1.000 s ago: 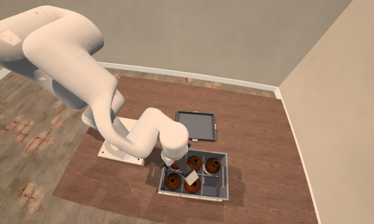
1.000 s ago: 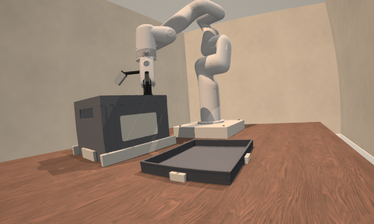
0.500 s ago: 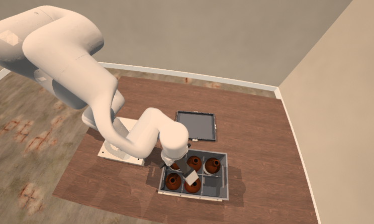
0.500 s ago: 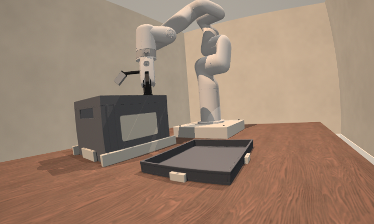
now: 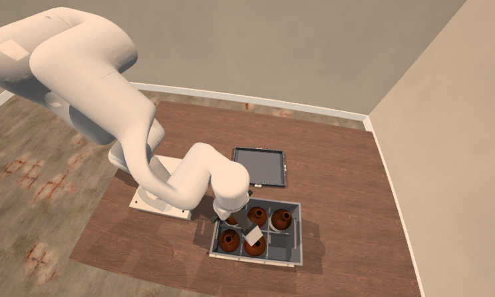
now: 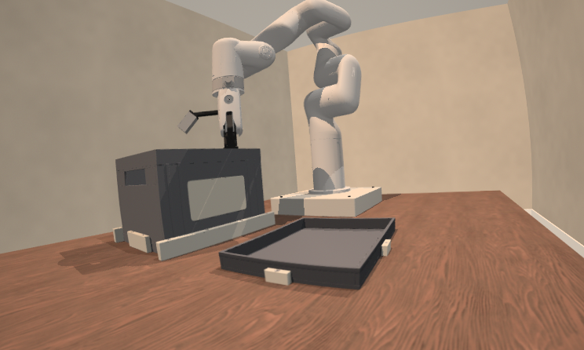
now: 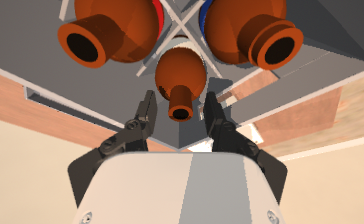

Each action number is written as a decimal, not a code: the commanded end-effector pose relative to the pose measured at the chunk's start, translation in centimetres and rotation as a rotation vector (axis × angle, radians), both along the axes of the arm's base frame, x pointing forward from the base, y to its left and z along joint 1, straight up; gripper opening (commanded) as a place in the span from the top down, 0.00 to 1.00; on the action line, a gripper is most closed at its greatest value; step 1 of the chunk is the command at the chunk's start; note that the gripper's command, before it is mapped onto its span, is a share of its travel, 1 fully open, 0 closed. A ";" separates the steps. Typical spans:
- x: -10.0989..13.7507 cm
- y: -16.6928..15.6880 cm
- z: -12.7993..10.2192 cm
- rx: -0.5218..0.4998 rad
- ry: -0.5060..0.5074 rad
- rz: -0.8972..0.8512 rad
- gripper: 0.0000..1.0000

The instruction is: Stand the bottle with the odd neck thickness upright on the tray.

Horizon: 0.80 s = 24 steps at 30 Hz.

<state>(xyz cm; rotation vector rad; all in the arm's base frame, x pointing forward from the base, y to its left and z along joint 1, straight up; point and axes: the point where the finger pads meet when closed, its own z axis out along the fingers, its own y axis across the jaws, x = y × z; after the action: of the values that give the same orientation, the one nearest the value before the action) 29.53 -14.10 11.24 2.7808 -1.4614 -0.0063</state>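
Note:
A dark grey crate [image 5: 261,230] holds several brown bottles, each in its own cell. My gripper [image 7: 180,100] is open and hangs over the crate's back-left corner cell. Its two fingers stand on either side of the slim neck of the brown bottle [image 7: 180,80] there, with a gap on each side. Two more bottles [image 7: 108,27] [image 7: 248,30] with wider mouths stand in the cells beyond. In the top view the wrist [image 5: 230,216] covers most of that corner bottle. The dark tray [image 5: 259,166] lies flat beside the crate with nothing on it. In the exterior view the fingers [image 6: 230,140] reach the crate's top rim.
The crate [image 6: 190,193] sits between pale stop blocks on a brown table, and the tray [image 6: 312,249] has small pale blocks at its edges. The arm's base plate [image 6: 326,202] stands behind the tray. One crate cell at the front right is empty [image 5: 281,247].

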 end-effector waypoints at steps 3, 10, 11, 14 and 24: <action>0.1 -0.1 0.4 -0.002 -0.004 0.000 0.35; 0.1 -0.1 1.3 -0.002 -0.004 0.000 0.35; 0.1 -0.1 1.5 -0.002 -0.004 0.000 0.35; 0.1 -0.1 2.4 -0.002 -0.004 0.000 0.35; 0.1 -0.1 5.1 -0.002 -0.004 0.000 0.35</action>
<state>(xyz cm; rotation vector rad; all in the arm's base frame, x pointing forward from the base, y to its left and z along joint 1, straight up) 29.61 -14.14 15.85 2.7809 -1.4614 -0.0020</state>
